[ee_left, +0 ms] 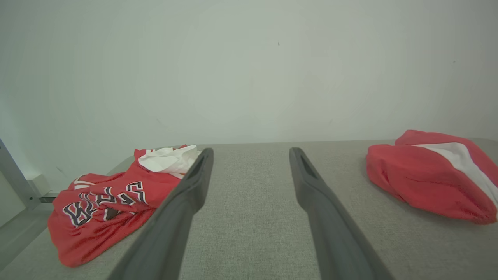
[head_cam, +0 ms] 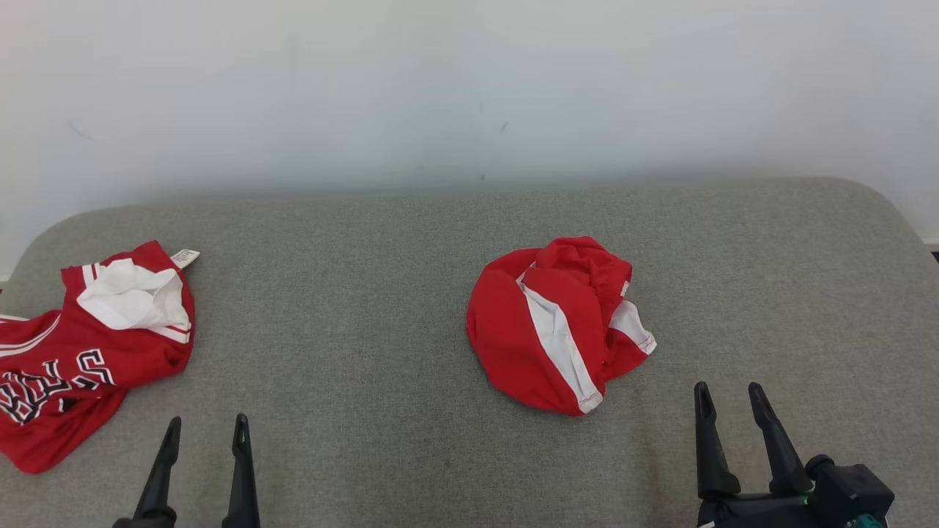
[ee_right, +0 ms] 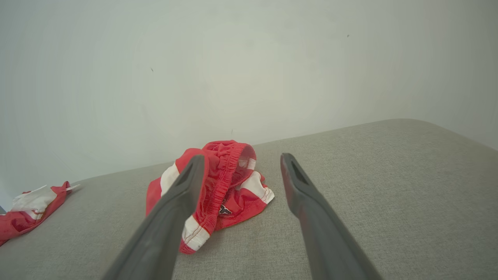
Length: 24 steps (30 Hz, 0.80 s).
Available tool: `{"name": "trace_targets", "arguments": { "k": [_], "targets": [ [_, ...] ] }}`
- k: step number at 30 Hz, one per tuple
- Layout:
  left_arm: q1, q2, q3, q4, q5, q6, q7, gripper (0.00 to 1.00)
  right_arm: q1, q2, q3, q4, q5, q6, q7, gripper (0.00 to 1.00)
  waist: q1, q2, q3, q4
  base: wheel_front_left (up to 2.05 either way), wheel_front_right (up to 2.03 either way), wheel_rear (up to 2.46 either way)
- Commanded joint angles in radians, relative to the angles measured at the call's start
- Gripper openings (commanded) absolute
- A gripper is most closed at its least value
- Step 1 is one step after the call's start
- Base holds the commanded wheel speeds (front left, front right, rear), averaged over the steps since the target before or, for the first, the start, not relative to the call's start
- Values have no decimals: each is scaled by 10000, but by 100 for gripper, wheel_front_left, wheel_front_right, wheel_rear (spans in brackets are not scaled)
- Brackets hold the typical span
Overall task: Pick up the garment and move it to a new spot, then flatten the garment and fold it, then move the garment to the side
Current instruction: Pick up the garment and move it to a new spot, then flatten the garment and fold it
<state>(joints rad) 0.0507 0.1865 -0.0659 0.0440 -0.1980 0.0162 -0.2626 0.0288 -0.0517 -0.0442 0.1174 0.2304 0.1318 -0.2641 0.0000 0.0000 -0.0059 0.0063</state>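
1. A red jersey (head_cam: 81,352) lies crumpled at the far left of the grey fabric surface (head_cam: 367,293). Its white lining is turned out near the top, black-and-white lettering shows lower down, and part of it runs off the left edge of the head view.
2. The left tool (head_cam: 207,420) is at the lower left with its two dark fingers apart and nothing between them. It is over bare surface near the jersey, clear of it.
3. The red shorts (head_cam: 550,323), with white side stripes, sit bunched in a heap a little right of centre, well apart from the jersey. The right wrist view shows their gathered waistband.
4. The right tool (head_cam: 728,387) is at the lower right, fingers spread and empty, near the shorts but not touching them.
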Motion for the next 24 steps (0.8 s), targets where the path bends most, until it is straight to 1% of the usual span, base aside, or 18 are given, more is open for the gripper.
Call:
{"name": "trace_targets", "arguments": {
  "k": [1,4,7,11,18,24],
  "targets": [
    [181,-124,93,56,107,-98,-33,100,147,26,50,42,-85,-21,-6,100,0,0,-46,-3,0,0,0],
    [418,-345,304,206,285,-266,-33,100,243,22,59,105,-163,-21,-6,100,0,0,-100,-37,0,0,0],
    [500,-463,460,296,363,-350,-33,100,329,26,39,142,-201,-21,-4,100,0,0,-132,-49,0,0,0],
    [587,-611,727,514,563,-603,-33,100,473,25,9,190,-264,-21,-6,100,0,0,-187,-50,0,0,0],
    [613,-698,959,680,845,-939,-34,100,606,25,77,297,-274,-21,-6,100,0,0,-214,-16,0,0,0],
    [601,-812,1119,708,997,-1117,-34,100,635,25,99,335,-258,-21,-6,100,0,0,-152,32,0,0,0]
  ]
}}
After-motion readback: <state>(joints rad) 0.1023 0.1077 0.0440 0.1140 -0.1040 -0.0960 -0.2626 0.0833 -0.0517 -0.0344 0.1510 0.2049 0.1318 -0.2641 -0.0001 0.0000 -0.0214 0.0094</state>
